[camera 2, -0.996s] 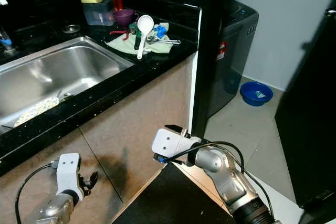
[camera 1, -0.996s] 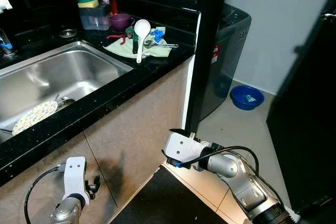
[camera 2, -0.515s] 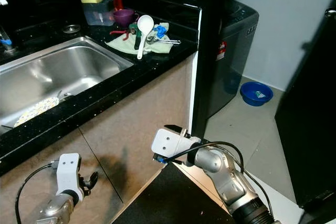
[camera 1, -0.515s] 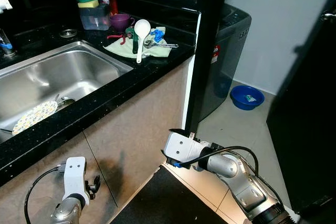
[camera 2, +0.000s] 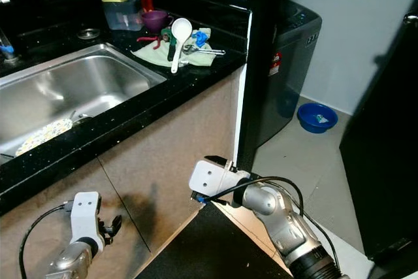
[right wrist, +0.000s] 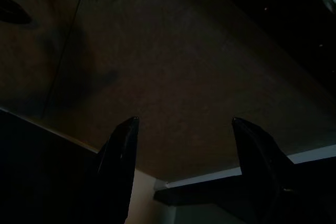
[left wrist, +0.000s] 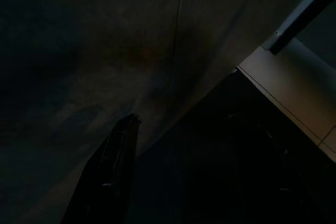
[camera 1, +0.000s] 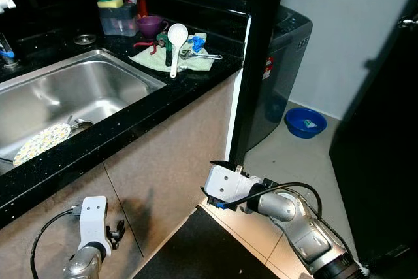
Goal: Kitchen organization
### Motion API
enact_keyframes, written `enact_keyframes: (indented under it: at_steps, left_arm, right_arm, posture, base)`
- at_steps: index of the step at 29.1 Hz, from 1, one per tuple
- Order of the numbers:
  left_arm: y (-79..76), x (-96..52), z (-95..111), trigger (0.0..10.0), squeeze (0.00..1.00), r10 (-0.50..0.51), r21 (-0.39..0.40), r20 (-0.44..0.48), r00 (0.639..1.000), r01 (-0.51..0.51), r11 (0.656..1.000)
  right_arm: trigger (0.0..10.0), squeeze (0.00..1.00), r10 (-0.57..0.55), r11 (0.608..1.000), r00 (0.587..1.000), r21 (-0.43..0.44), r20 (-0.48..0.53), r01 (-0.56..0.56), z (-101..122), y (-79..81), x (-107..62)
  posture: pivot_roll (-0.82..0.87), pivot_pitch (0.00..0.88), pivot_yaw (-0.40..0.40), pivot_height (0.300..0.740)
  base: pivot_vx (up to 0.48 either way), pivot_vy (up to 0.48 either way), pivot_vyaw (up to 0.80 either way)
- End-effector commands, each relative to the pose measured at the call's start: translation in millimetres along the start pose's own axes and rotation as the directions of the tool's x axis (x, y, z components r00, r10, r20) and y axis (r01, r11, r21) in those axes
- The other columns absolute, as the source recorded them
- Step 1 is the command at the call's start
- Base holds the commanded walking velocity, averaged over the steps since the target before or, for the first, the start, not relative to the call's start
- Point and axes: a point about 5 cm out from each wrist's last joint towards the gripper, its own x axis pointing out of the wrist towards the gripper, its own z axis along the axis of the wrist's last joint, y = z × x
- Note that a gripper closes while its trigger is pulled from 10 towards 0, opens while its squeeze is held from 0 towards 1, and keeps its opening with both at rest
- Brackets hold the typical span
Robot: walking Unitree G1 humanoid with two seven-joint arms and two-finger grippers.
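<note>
On the black counter a white rice spoon lies with small utensils on a pale green cloth. Behind them stand a purple cup and a clear tub holding sponges. A patterned plate lies in the steel sink. My left arm hangs low in front of the cabinet. My right arm is low by the cabinet's corner. The right gripper is open and faces the cabinet panel. The left gripper looks open in its dark view.
A black pillar rises at the counter's end, with a grey washing machine behind it. A blue basin sits on the tiled floor. A dark door stands at the right. A dark mat lies below.
The view has shifted very slightly. The arms and the things on the counter have stayed where they were.
</note>
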Motion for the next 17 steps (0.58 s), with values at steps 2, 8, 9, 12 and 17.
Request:
enact_keyframes:
  at_steps: [2,8,9,12,17]
  left_arm:
    - [-1.2,-2.0,-3.7,10.0,0.0,0.008,-0.016,-0.002,1.0,-0.008,1.0]
    - [-2.5,-1.9,-1.7,10.0,0.0,0.009,-0.019,0.01,1.0,-0.009,1.0]
    - [-3.3,-1.9,-1.4,10.0,0.0,0.006,-0.017,0.011,1.0,-0.006,1.0]
    - [-3.3,-2.1,-0.7,10.0,0.0,0.005,-0.017,0.013,1.0,-0.004,1.0]
    - [-1.6,-1.5,1.5,10.0,0.0,0.002,-0.01,0.014,1.0,-0.002,1.0]
  right_arm:
    - [10.0,0.0,-0.008,1.0,1.0,0.009,-0.003,0.008,-3.2,-0.6,-3.4]
    - [10.0,0.0,-0.007,1.0,1.0,0.007,-0.002,0.007,-2.7,-1.3,-5.0]
    - [10.0,0.0,-0.006,1.0,1.0,0.007,-0.002,0.006,-2.8,-1.1,-5.5]
    - [10.0,0.0,-0.005,1.0,1.0,0.007,-0.002,0.005,-2.9,-0.4,-5.7]
    - [10.0,0.0,-0.002,1.0,1.0,0.001,-0.001,0.002,-2.1,0.4,-5.2]
  posture:
    - [0.01,0.0,-0.041,0.74]
    - [0.0,0.0,-0.028,0.74]
    - [0.0,0.0,-0.023,0.74]
    - [-0.01,0.0,-0.022,0.74]
    - [-0.01,0.0,-0.011,0.74]
  base:
    - [0.0,0.0,0.0]
    - [0.0,0.0,0.0]
    - [0.0,0.0,0.0]
    - [0.0,0.0,0.0]
    - [0.0,0.0,0.0]
